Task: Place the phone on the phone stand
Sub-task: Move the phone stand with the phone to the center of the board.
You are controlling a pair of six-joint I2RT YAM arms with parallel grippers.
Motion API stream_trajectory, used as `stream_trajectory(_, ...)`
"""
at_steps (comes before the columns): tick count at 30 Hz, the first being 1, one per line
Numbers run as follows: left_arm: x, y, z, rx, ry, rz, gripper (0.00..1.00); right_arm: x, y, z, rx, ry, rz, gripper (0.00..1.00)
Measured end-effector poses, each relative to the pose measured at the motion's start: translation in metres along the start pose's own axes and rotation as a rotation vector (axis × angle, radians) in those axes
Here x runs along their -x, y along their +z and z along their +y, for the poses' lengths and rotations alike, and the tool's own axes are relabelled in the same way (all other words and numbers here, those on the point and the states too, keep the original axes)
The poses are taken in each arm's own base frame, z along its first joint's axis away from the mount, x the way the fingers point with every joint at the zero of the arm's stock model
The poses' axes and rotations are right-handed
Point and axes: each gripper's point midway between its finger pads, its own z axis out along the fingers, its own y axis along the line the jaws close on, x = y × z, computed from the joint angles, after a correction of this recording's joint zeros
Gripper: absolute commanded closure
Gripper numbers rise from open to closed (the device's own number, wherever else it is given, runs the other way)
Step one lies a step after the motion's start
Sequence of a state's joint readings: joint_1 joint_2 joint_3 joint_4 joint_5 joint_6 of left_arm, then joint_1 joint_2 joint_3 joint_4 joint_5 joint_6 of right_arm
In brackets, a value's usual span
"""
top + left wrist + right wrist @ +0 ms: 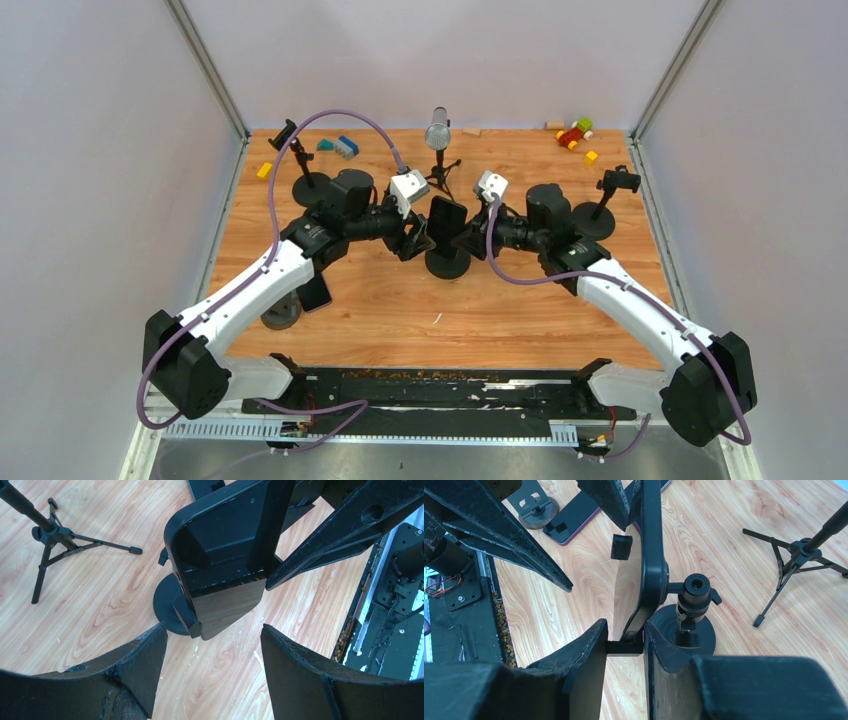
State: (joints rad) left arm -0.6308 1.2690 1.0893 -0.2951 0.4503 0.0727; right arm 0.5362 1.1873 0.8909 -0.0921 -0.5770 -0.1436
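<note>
A black phone point(447, 218) stands upright on edge in the holder of the centre phone stand point(447, 265), which has a round black base. In the left wrist view the phone point(220, 545) rises above that base point(162, 602), and my left gripper point(213, 640) hangs open just short of its lower end, touching nothing. In the right wrist view the phone point(651, 555) appears edge-on. My right gripper point(625, 630) is shut on its near end, together with the holder's black hook. From above, the left gripper point(415, 240) and right gripper point(472, 240) flank the phone.
A microphone on a tripod point(438, 133) stands just behind the centre stand. Two more stands point(303, 170) point(605, 205) rise at back left and back right. A second phone point(315, 293) and a round disc point(282, 312) lie by the left arm. Toy blocks point(575, 135) sit along the far edge.
</note>
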Motion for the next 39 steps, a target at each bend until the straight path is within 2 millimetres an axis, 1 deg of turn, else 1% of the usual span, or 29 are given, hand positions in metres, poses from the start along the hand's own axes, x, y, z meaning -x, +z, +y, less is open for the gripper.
stream_trajectory(7, 0.000, 0.000, 0.000, 0.000, 0.000, 0.000, 0.23, 0.000, -0.002, 0.000, -0.001, 0.001, 0.015, 0.53)
stream_trajectory(10, 0.000, 0.000, 0.000, 0.000, 0.000, 0.000, 0.23, 0.000, -0.002, 0.001, 0.004, 0.011, 0.026, 0.48)
stream_trajectory(14, 0.001, -0.001, 0.000, 0.001, 0.002, -0.003, 0.23, 0.014, -0.002, 0.002, 0.013, 0.006, 0.010, 0.43)
stream_trajectory(18, 0.002, -0.005, -0.001, 0.009, 0.008, -0.010, 0.23, 0.033, -0.003, 0.002, 0.016, -0.006, -0.021, 0.42)
stream_trajectory(21, 0.003, -0.009, -0.002, 0.011, 0.014, -0.019, 0.23, 0.041, -0.001, 0.001, 0.017, -0.009, -0.033, 0.47)
stream_trajectory(23, 0.005, -0.011, -0.003, 0.012, 0.019, -0.028, 0.23, 0.043, 0.002, 0.000, 0.025, -0.005, -0.032, 0.52)
stream_trajectory(30, 0.005, -0.015, -0.004, 0.017, 0.027, -0.034, 0.22, 0.036, 0.015, -0.001, 0.061, 0.039, -0.004, 0.76)
stream_trajectory(39, 0.005, -0.022, -0.007, 0.021, 0.043, -0.048, 0.22, 0.035, 0.014, 0.001, 0.075, 0.058, 0.009, 0.99)
